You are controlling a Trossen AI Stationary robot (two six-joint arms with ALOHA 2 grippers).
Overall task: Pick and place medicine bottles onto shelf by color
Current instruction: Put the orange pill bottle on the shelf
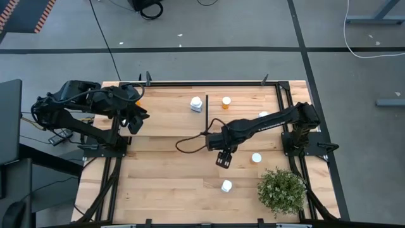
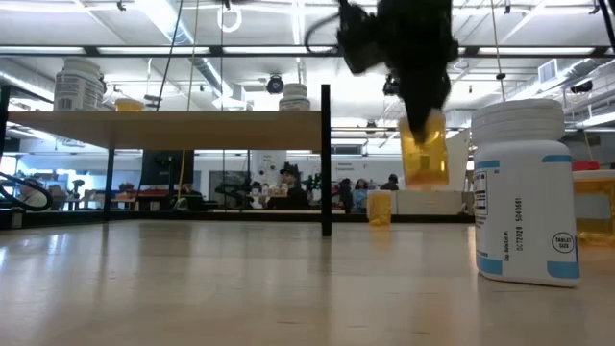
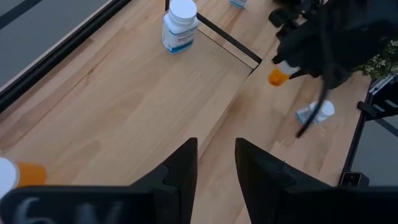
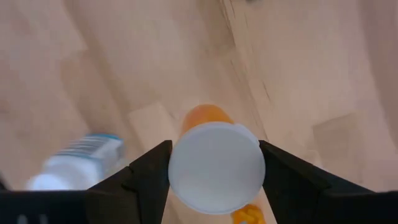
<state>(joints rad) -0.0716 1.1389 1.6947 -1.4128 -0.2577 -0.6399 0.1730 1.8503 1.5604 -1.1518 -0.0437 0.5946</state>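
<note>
The right gripper (image 1: 223,159) hangs over the middle of the table (image 1: 164,190), its fingers (image 4: 149,168) closed on the white cap of an orange bottle (image 4: 214,165); the low view shows that bottle (image 2: 424,154) lifted clear of the tabletop, hanging upright under the claw. The shelf (image 1: 171,104) lies at about 11 o'clock from that gripper, with its black divider (image 1: 207,113) along its right edge. A white bottle (image 1: 196,104) stands on the shelf just beside the divider, and another orange bottle (image 1: 226,102) stands on the far side of the divider, at 12 o'clock from the gripper. On the table, one white-capped bottle (image 1: 256,158) sits at 3 o'clock from the gripper and one (image 1: 226,185) at 6 o'clock, near the plant (image 1: 281,191). The left gripper (image 1: 134,120) waits over the shelf's left edge, its fingers (image 3: 180,171) a narrow gap apart and holding nothing.
</note>
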